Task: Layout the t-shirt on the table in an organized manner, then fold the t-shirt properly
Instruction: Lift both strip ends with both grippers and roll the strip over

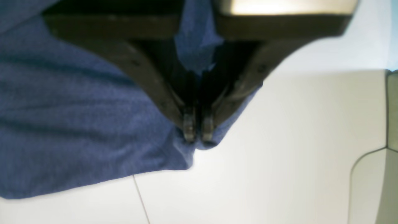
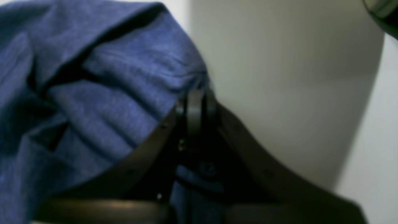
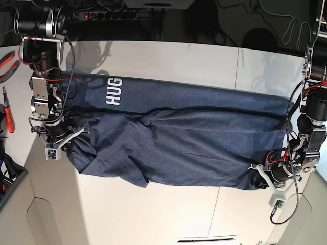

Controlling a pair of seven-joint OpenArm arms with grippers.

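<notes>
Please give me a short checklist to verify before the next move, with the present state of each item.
1. Left gripper jaws shut on the t-shirt: ok.
2. Right gripper jaws shut on cloth: ok.
3. Shirt stretched between both arms: ok.
4. Shirt flat, no wrinkles: not ok, folds bunch near the middle and the lettering end.
5. Shirt wholly on the table: ok in the base view.
6. How many layers each grip holds: cannot tell.

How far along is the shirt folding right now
Early. The t-shirt lies stretched lengthwise across the table, but it is rumpled, with a loose flap near the middle. In hand: the left pincer and right pincer are each shut on a cloth edge at opposite ends. Left: smoothing it flat, then every fold.
</notes>
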